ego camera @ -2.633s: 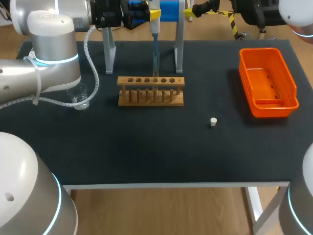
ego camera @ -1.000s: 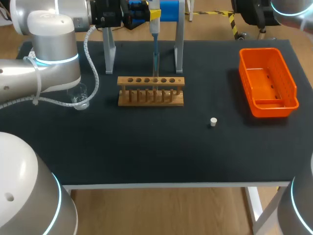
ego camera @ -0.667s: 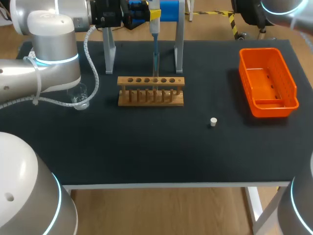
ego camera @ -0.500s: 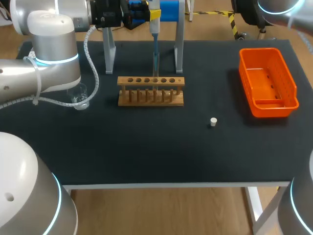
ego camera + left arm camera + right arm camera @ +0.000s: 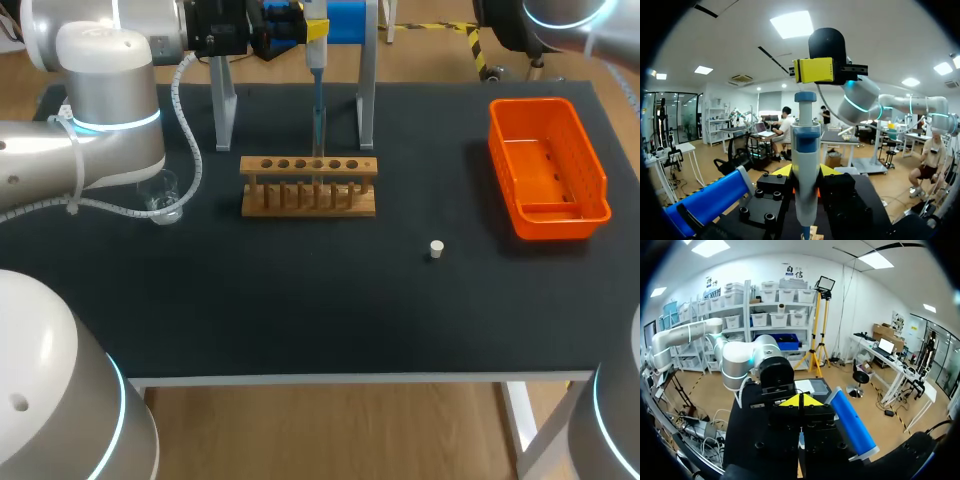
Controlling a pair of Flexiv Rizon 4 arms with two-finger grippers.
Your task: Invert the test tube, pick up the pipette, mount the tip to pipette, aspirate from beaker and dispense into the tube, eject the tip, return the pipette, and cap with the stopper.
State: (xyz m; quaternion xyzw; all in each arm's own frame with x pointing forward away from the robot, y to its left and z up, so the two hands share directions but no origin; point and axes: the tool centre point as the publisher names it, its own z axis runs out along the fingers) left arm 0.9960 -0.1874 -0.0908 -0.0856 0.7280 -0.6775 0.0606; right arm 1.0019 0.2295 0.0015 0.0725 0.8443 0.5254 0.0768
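My left gripper is at the table's far edge, shut on the white and blue pipette. The pipette stands upright between its fingers in the left wrist view. Its bluish tip points down into a hole of the wooden tube rack; the test tube there is hard to make out. My right gripper hangs shut just beyond the pipette's top, its yellow tips facing my left gripper. Whether it touches the plunger I cannot tell. A glass beaker stands left of the rack. The white stopper lies to the rack's right.
An orange bin stands at the right side of the black table. The grey pipette stand with a blue roller rises behind the rack. My right gripper shows its tips pressed together.
The upper part of my right arm at the far right has shifted a little to the left. My left gripper, the pipette and the things on the table stay where they were.
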